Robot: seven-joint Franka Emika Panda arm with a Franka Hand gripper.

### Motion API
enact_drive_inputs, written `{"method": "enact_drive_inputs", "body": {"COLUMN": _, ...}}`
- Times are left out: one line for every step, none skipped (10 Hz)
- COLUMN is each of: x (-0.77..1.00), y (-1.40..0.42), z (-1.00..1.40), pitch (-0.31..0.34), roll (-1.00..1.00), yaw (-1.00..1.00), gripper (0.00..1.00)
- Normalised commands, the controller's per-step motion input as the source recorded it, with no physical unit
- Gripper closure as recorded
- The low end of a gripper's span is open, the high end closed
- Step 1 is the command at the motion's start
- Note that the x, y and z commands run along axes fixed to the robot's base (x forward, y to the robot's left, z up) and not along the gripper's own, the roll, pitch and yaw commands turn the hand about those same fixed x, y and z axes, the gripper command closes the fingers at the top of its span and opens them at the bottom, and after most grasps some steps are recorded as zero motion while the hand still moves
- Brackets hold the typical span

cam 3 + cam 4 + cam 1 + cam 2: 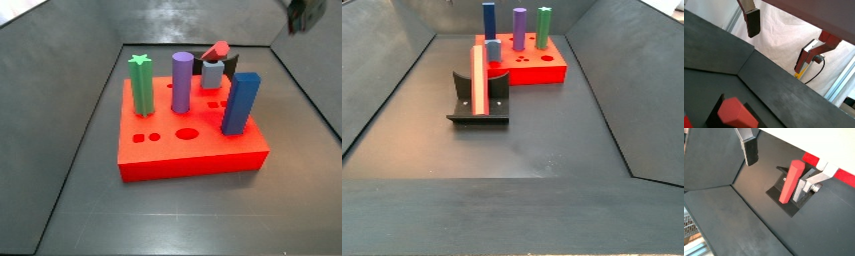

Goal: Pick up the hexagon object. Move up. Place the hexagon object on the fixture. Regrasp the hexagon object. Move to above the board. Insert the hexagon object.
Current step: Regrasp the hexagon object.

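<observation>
Wrist views show the pincer [784,160] spread wide, holding and touching nothing. Its fingers [750,150] hang above the red hexagon peg [790,180], which leans on the black fixture [478,105].

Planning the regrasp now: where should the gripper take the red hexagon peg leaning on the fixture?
Probably its free upper half: the hexagon object leans against the fixture, which blocks its lower end. The open gripper, apart from it, should close across its sides from above.
</observation>
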Motion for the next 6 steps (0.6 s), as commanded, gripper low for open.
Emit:
{"method": "enact_drive_inputs", "body": {"x": 0.06, "y": 0.03, "z": -1.0, "pitch": -0.116, "roll": 0.14, "yaw": 0.08, "gripper": 0.0}}
{"method": "enact_drive_inputs", "body": {"x": 0.07, "y": 0.03, "z": -1.0, "pitch": -0.122, "roll": 0.11, "yaw": 0.04, "gripper": 0.0}}
{"method": "enact_drive_inputs", "body": {"x": 0.08, "y": 0.03, "z": -1.0, "pitch": -0.124, "roll": 0.09, "yaw": 0.01, "gripper": 0.0}}
{"method": "enact_drive_inputs", "body": {"x": 0.08, "y": 0.02, "z": -1.0, "pitch": -0.109, "roll": 0.08, "yaw": -0.01, "gripper": 0.0}}
{"method": "enact_drive_inputs", "body": {"x": 0.09, "y": 0.02, "z": -1.0, "pitch": -0.095, "roll": 0.08, "yaw": -0.03, "gripper": 0.0}}
{"method": "enact_drive_inputs", "body": {"x": 0.1, "y": 0.02, "z": -0.99, "pitch": -0.072, "roll": 0.07, "yaw": -0.04, "gripper": 0.0}}
